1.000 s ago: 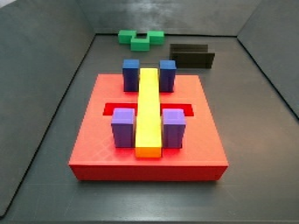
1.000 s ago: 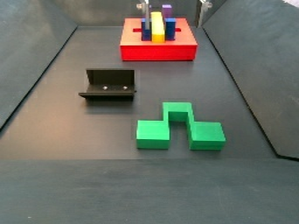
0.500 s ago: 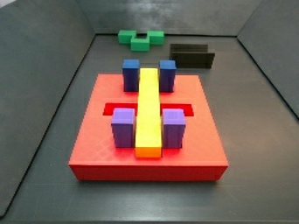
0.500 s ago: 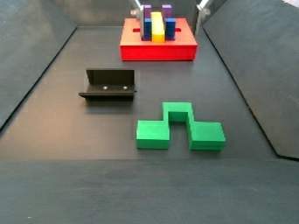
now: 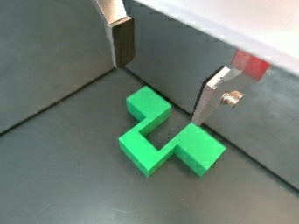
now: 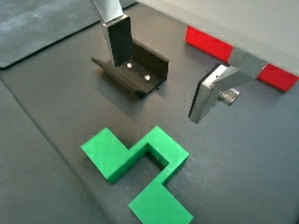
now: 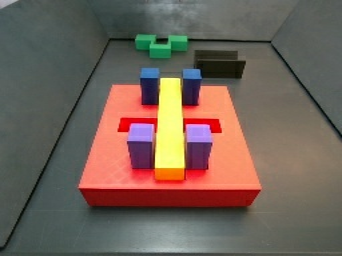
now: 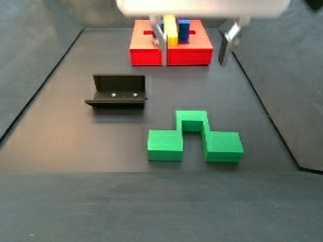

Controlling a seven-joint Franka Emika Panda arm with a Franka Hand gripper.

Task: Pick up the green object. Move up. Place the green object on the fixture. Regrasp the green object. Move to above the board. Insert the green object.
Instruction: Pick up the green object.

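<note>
while the green object (image 8: 192,139) is lying flat on the dark floor (image 8: 76,189) near the front in a side view, the gripper (image 8: 195,38) is hanging high above the floor with its fingers (image 8: 229,42) spread wide apart and nothing between them. in both wrist views the green object (image 5: 167,136) is sitting below the open fingers (image 5: 121,39), not touching either plate, and the gripper (image 6: 166,68) is staying clear of it. the fixture (image 8: 119,92) is standing on the floor just beyond and to one side of the green object, apart from it; in a wrist view the fixture (image 6: 133,69) is showing its upright back wall and two small holes in its base. the board (image 7: 168,160) is resting well apart from the green object, at the far end in one side view and close up in another, and it is carrying a yellow bar (image 7: 170,126) running lengthwise between two blue blocks (image 7: 150,83) and two purple blocks (image 7: 140,144).
</note>
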